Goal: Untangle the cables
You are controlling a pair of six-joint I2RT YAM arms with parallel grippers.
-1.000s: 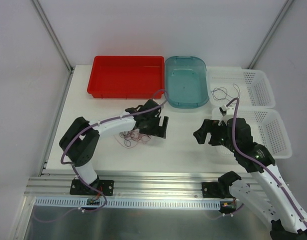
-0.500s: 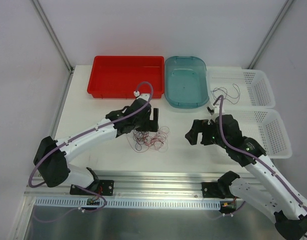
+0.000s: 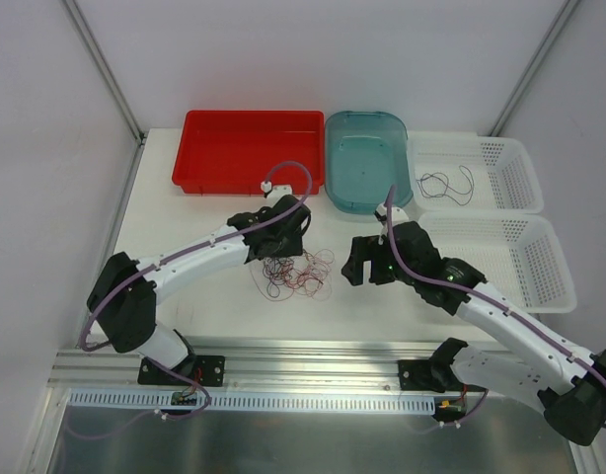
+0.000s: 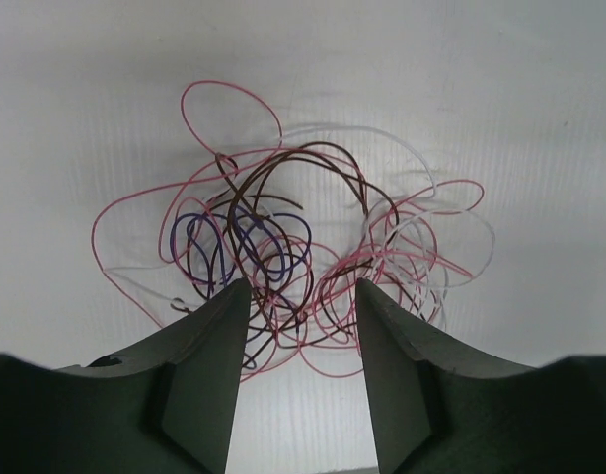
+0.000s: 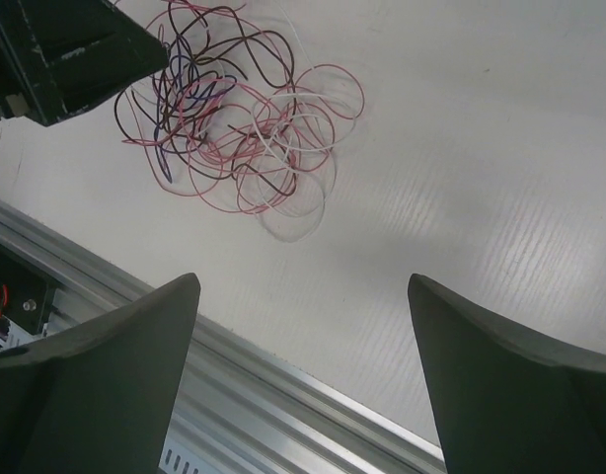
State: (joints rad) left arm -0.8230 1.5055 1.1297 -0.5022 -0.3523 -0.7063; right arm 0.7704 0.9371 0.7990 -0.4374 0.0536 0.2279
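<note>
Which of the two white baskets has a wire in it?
The far white basket, next to the blue tub. A thin dark wire lies curled inside it. The near white basket shows no wire where I can see it.

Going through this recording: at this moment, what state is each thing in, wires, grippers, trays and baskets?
Bundle of thin pink, brown, white and purple wires: tangled in one heap.
Left gripper: open, over the bundle.
Right gripper: open, holding nothing.
Red rectangular plastic tray: empty.
Teal translucent tub: empty.
Far white plastic basket: holds one loose dark wire.
Near white plastic basket: nothing visible inside.
</note>
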